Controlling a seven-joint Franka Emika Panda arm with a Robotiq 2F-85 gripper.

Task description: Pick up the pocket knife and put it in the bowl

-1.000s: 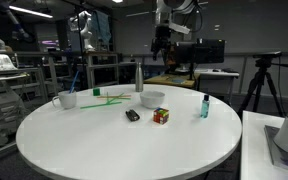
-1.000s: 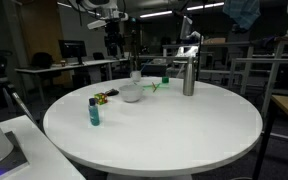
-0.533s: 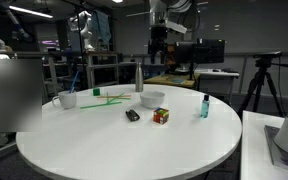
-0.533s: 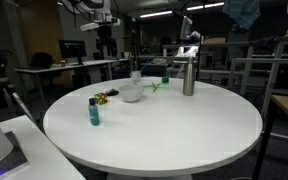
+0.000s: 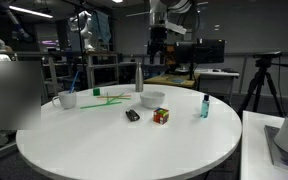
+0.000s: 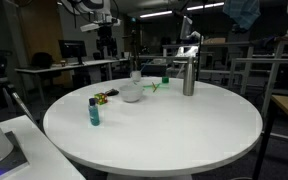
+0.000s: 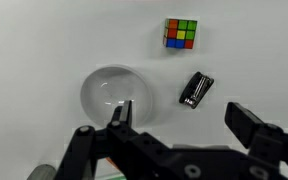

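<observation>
Pocket knife, small and dark, is seen lying flat on a round white table. In the wrist view it is placed just above the midpoint of the gripper, slightly nearer the right-hand finger, and nothing is touching it. The gripper is spread wide and nothing is held between its two dark fingers. In an exterior view the gripper is shown hanging high above the table, well clear of everything on it. The white bowl is found just beside the knife on the table, apart from it, under the other finger in the wrist view. A multicoloured puzzle cube is set near the knife on its right side in one exterior view. In an exterior view the knife is seen between the table's middle and the bowl, with the cube close by. A small blue bottle, a tall metal flask and a white cup are also stood on the table. A dim workshop with desks, screens and a tripod is made out behind.
</observation>
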